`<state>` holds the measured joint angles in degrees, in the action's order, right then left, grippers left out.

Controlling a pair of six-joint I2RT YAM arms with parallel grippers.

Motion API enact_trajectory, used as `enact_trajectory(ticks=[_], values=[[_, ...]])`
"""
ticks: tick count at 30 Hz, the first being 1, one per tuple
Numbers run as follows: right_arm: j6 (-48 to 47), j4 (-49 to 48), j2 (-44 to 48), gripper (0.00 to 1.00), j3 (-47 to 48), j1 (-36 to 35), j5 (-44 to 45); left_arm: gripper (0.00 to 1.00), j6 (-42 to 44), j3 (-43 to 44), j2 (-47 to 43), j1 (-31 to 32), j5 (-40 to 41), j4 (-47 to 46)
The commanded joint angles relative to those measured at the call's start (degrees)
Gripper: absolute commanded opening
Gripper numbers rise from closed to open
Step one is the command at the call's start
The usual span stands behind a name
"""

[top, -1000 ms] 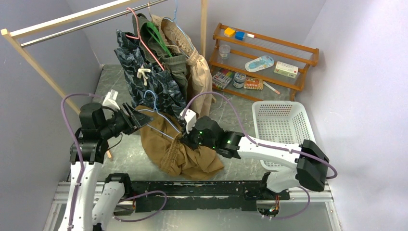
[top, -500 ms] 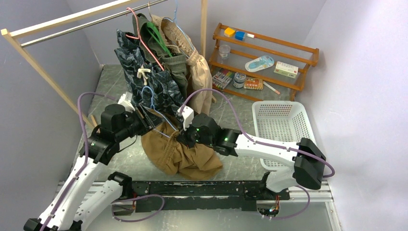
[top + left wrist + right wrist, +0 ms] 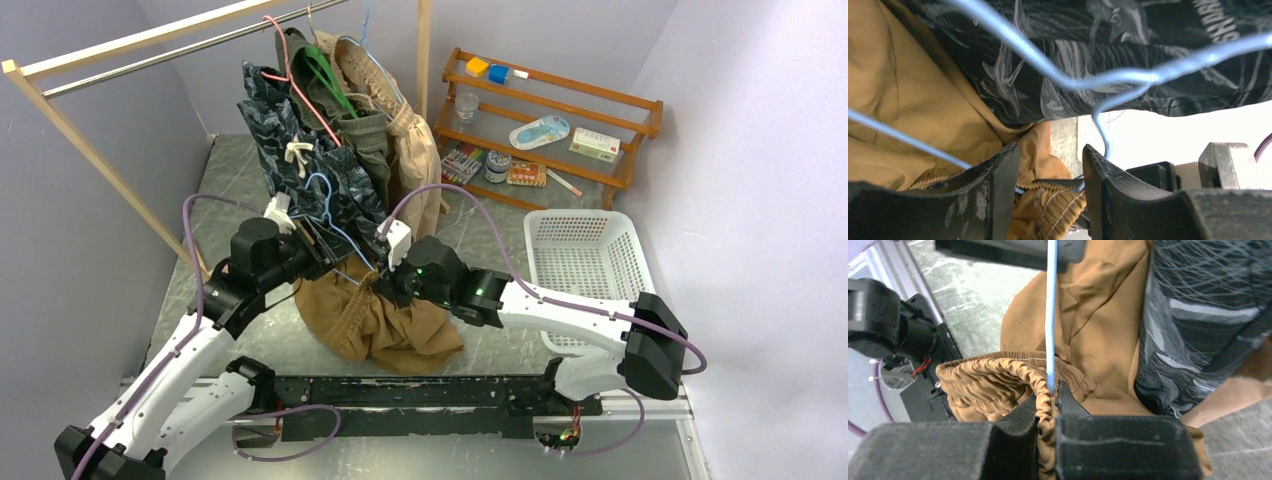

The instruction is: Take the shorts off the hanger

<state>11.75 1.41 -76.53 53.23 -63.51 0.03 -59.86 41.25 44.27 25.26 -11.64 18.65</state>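
tan shorts (image 3: 375, 325) waistband pinched tight in right tool (image 3: 1048, 401), just right of left tool (image 3: 1048, 172), which straddles the blue hanger (image 3: 1108, 80) wire half-spread. gripping it? can't tell.

Robot test lab, plain lilac walls (image 3: 740, 150) around my tabletop (image 3: 235, 165), black base rail (image 3: 420, 392) bolted on, wooden garment rack (image 3: 90, 150), stocked wooden shelf (image 3: 600, 90).

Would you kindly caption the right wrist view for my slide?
Right gripper shut on the tan shorts at their waistband, blue hanger wire alongside.
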Motion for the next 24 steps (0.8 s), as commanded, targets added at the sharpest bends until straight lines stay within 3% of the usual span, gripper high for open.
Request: enact_trajectory(ticks=[1,8,11,15,19,24], values=[[3.2,0.2,0.4,0.0,-0.1,-0.3,5.8,0.55,-1.8,0.3,-2.4,2.0,1.0,-1.2],[6.9,-3.2,1.0,0.0,-0.8,-0.3,6.5,0.63,-3.1,-0.2,-8.8,2.0,5.5,4.5],[6.2,-1.9,-0.1,0.0,1.0,-0.3,3.0,0.69,-2.9,-2.7,-10.1,2.0,3.3,-0.3],[5.1,-1.4,-1.3,0.0,2.6,-0.5,-4.1,0.67,-1.9,-3.5,-6.2,2.0,-2.6,-9.4],[4.6,-2.6,-0.4,0.0,1.8,-1.0,-7.3,0.59,-1.2,-1.6,-1.0,2.0,-3.8,-9.0],[4.3,-2.3,1.4,0.03,0.7,-1.0,-4.7,0.35,-2.0,-1.1,-1.4,2.1,0.0,-5.1]])
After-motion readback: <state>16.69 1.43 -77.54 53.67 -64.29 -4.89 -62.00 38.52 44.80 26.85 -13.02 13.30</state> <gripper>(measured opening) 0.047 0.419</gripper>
